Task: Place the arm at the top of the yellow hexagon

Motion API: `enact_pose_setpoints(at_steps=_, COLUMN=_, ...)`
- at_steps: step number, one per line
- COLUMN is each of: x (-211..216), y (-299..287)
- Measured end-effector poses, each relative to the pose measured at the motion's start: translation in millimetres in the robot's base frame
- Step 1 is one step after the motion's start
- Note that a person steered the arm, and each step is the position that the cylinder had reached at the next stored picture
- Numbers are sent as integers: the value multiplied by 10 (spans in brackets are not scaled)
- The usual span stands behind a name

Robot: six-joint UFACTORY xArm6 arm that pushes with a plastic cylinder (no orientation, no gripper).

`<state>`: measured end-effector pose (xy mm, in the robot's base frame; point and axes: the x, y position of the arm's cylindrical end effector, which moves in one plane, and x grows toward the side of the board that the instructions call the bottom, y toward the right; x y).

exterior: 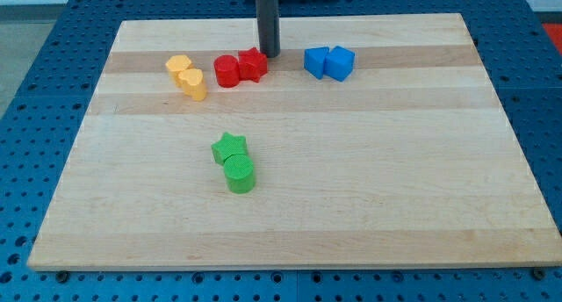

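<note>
**Operator:** Report tip position and target position.

**Technician:** My tip (269,54), the lower end of the straight dark rod, stands near the view's top of the pale wooden desk (351,179). It is just beside the red star-like block (253,64), at that block's upper right; contact cannot be confirmed. The target, the yellow hexagon block (178,67), lies toward the view's left in the same upper row, touching a second yellow block with a rounded, heart-like top (193,83) at its lower right.

**Operator:** Progress?

**Technician:** Judged incomplete. The tip is well apart from the hexagon, with the red round block (227,71) and the star-like block between them. Remaining: travel to the view's left and stop just above the hexagon's top edge. That strip of desk holds the two red blocks.

**Operator:** State of the fingers?

**Technician:** None fitted; the arm ends in the rod only, so no opening applies.

**Operator:** Other items? Markings?

**Technician:** Two blue blocks (329,62), touching, at the view's right of the tip. A green star block (229,147) and green round block (239,173), touching, near the centre. No brand, label or writing is legible.
</note>
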<state>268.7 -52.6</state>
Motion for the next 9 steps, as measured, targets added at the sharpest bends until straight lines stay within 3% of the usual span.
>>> enact_pose_setpoints(at_steps=1, x=-267, y=-843)
enact_pose_setpoints(at_steps=4, x=-261, y=-1834)
enact_pose_setpoints(at_steps=9, x=-168, y=-1406)
